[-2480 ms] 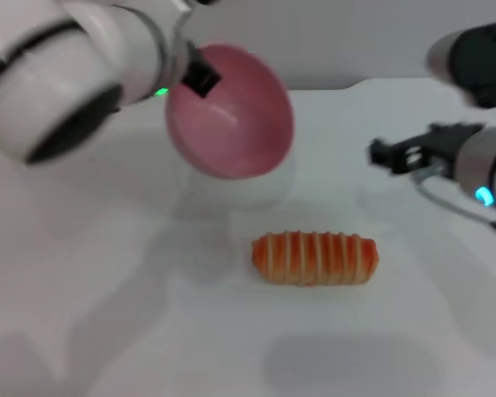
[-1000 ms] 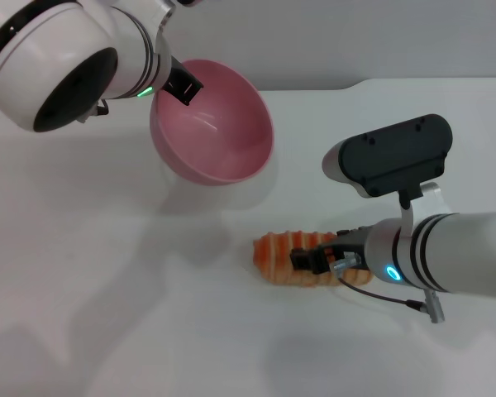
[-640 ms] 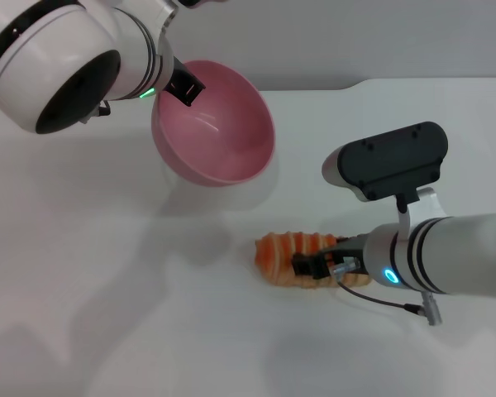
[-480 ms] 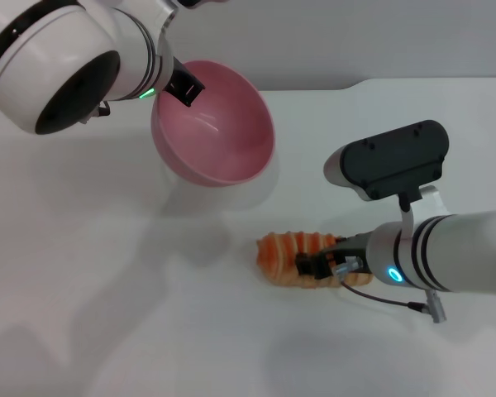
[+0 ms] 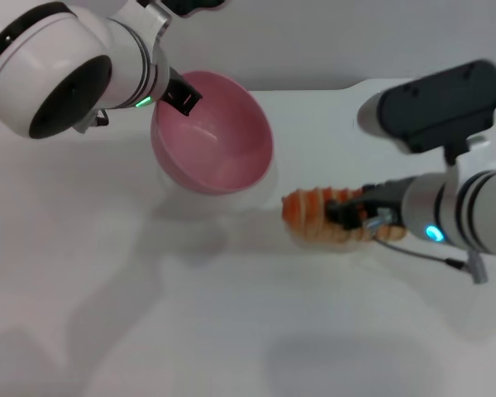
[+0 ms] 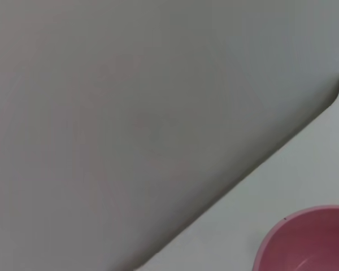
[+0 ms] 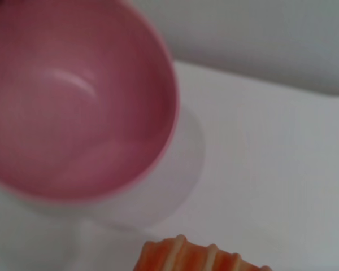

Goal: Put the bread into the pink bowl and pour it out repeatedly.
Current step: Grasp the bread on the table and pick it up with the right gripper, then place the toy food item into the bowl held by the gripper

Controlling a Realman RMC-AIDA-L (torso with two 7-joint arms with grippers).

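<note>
My left gripper is shut on the rim of the pink bowl, holding it tilted above the white table with its empty mouth facing the right arm. A part of the bowl's rim shows in the left wrist view. My right gripper is shut on the bread, an orange-brown ridged loaf, and holds it lifted off the table, just right of the bowl and a little lower. In the right wrist view the bowl fills the upper left of the frame and the bread's end pokes in at the edge.
The white table runs under both arms and ends at a grey back wall. The bowl's shadow lies on the table below it.
My right gripper closed on the bread and raised it up and to the right, off the table. The bowl was lowered earlier and has hardly moved since.
</note>
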